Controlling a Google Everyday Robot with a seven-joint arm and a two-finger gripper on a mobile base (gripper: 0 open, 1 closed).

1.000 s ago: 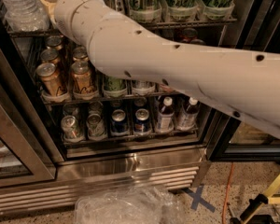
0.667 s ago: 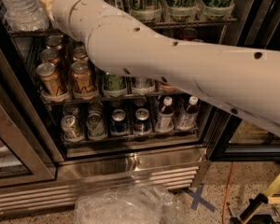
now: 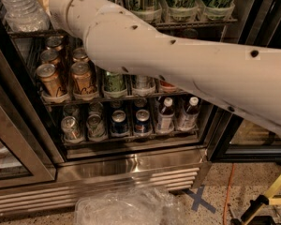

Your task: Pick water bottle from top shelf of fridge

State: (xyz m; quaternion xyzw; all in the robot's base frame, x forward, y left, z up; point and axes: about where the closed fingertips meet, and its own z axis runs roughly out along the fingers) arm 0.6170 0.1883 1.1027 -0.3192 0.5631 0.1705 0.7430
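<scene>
Fridge (image 3: 131, 165) top shelf (image 3: 196, 22): clear ribbed water bottle (image 3: 18, 8); pincer off-frame above, grip untellable.

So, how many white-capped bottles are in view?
2. One white-capped bottle stands on the bottom rack, right end; the other left of it. The arm may hide more. The gripper is out of view, beyond the top edge.

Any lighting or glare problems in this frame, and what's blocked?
Camera view: warm, dim light, lower racks shadowed; sheen on the fridge base; arm hides part of the top shelf; water bottle cropped top left; hand out of frame.
</scene>
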